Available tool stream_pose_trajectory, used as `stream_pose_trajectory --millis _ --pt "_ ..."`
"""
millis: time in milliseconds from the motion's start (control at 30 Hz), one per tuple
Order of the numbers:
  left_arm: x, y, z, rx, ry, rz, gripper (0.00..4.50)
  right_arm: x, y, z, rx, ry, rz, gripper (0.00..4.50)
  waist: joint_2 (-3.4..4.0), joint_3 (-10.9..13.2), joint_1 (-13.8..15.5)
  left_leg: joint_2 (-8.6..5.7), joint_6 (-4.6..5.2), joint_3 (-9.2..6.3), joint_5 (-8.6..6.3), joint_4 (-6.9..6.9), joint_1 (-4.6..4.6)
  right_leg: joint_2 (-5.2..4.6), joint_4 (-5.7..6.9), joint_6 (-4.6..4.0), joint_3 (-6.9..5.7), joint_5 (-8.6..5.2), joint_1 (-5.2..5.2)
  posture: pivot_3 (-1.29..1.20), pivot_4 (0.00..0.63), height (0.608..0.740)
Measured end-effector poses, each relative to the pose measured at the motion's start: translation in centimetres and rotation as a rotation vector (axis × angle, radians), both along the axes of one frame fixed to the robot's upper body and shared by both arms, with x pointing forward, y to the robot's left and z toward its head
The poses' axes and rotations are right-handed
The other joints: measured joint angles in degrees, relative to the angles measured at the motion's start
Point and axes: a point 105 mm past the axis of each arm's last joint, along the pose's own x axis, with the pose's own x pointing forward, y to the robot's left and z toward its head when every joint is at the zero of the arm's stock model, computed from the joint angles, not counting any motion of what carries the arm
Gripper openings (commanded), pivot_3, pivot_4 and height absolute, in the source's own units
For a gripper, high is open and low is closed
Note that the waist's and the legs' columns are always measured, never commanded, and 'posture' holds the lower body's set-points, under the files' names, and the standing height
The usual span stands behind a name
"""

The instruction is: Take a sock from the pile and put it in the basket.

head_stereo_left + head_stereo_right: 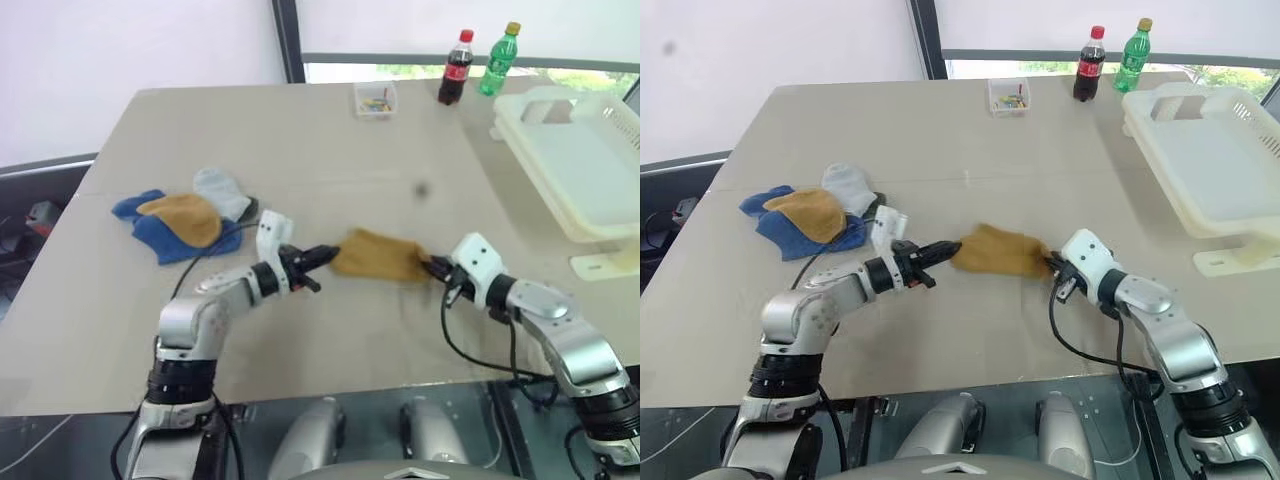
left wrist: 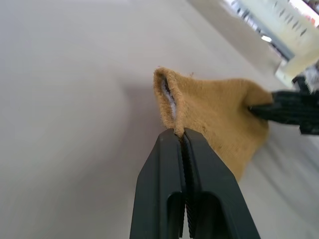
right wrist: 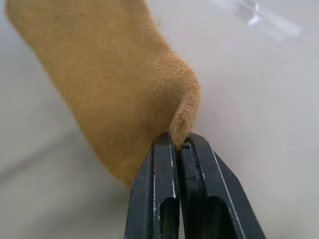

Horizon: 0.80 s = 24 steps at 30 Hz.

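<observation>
Sock hangs pinched between both closed pincers; wrist view reveals its white lining.

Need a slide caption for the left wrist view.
Left gripper pinches the mustard-yellow sock's cuff edge while right gripper holds the far end.

Beige table under pale wall; dark window post, daylight strip beyond far edge.
</observation>
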Motion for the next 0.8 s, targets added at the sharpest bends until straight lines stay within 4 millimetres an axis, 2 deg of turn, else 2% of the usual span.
stream_pose_trajectory --millis 100,133,267,333,400,467,567,600,633,667,700,733,800 --pt "0.0 0.7 0.0 0.021 -0.003 0.015 0.0 -0.2 0.1 0.1 -0.002 0.005 0.031 2.76 0.0 0.0 0.17 0.0 0.0 -0.01 0.0 -0.01 -0.01 0.0 -0.02 0.0 -0.01 0.0 -0.01 0.0 0.15 0.74" --pt "0.0 0.7 0.0 0.021 -0.002 0.014 0.0 -0.3 0.2 0.1 0.002 0.005 0.039 3.02 0.0 0.0 0.26 0.0 0.0 -0.01 0.0 -0.01 -0.01 0.0 -0.03 0.0 -0.01 0.0 -0.01 0.0 0.15 0.74" --pt "0.0 0.9 0.0 0.026 -0.006 0.016 0.0 -0.9 0.3 1.0 0.062 -0.005 0.064 3.02 0.0 0.0 0.39 0.0 0.0 -0.02 0.0 -0.02 -0.04 0.0 -0.03 0.0 -0.02 0.0 -0.02 0.0 0.15 0.74" --pt "0.1 1.5 0.2 0.032 -0.001 0.023 0.0 -1.3 -0.2 1.6 0.086 -0.019 0.064 3.02 -0.01 0.01 0.38 0.0 0.0 -0.02 0.0 -0.02 -0.05 0.0 -0.03 0.0 -0.01 0.0 -0.03 0.0 0.15 0.74" --pt "0.2 2.6 1.3 0.012 -0.001 0.041 0.0 -1.7 -1.1 2.1 0.096 -0.034 0.047 3.02 -0.02 0.02 0.37 0.01 0.0 -0.04 0.0 -0.02 -0.07 0.01 -0.03 0.0 -0.03 0.0 -0.04 0.0 0.15 0.74" --pt "0.3 3.7 3.0 -0.001 -0.015 0.039 0.0 -2.2 -2.0 2.1 0.094 -0.033 0.027 3.02 -0.03 0.02 0.37 0.02 0.0 -0.05 0.0 -0.01 -0.08 0.02 -0.03 0.0 -0.05 0.0 -0.05 0.0 0.15 0.74" --pt "0.0 5.8 7.3 0.022 -0.078 -0.006 0.0 -2.9 -3.3 1.7 0.094 -0.023 -0.023 3.02 -0.03 0.04 0.32 0.02 0.0 -0.05 0.0 -0.02 -0.14 0.04 -0.01 0.0 -0.04 0.0 -0.14 0.0 0.15 0.74" --pt "-0.1 6.1 9.5 0.038 -0.113 -0.039 0.0 -3.3 -3.9 1.6 0.094 -0.017 -0.043 3.02 -0.04 0.05 0.32 0.01 0.0 -0.04 0.0 -0.01 -0.16 0.04 -0.01 0.0 -0.04 0.0 -0.15 0.0 0.15 0.74" --pt "-0.2 6.3 10.5 0.047 -0.136 -0.05 0.0 -3.4 -4.0 1.6 0.094 -0.016 -0.047 3.02 -0.03 0.05 0.3 0.01 0.0 -0.04 0.0 -0.01 -0.16 0.04 -0.05 0.0 -0.04 0.0 -0.15 0.0 0.15 0.74" --pt "-0.5 6.1 12.2 0.05 -0.165 -0.089 0.0 -3.6 -4.2 1.6 0.096 -0.018 -0.056 3.02 -0.01 0.04 0.33 -0.01 0.0 -0.03 0.0 -0.01 -0.13 0.02 -0.04 0.0 -0.03 0.0 -0.14 0.0 0.15 0.74" --pt "-0.8 4.7 14.0 0.062 -0.187 -0.175 0.0 -3.8 -4.3 1.9 0.101 -0.022 -0.064 3.02 -0.02 0.04 0.55 -0.01 0.0 -0.07 0.0 0.01 -0.13 0.02 -0.06 0.0 -0.09 0.0 -0.09 0.0 0.15 0.74" --pt "-0.8 4.7 14.0 0.062 -0.188 -0.177 0.0 -3.8 -4.3 1.9 0.101 -0.022 -0.064 3.02 -0.02 0.04 0.55 -0.01 0.0 -0.07 0.0 0.01 -0.12 0.02 -0.06 0.0 -0.09 0.0 -0.08 0.0 0.15 0.74" --pt "-0.6 2.2 14.3 0.083 -0.167 -0.266 0.0 -3.8 -4.5 2.2 0.106 -0.031 -0.084 3.02 -0.03 0.04 0.81 -0.04 0.0 -0.14 0.0 0.01 -0.06 -0.01 -0.06 0.0 -0.18 0.0 0.03 0.0 0.15 0.74"
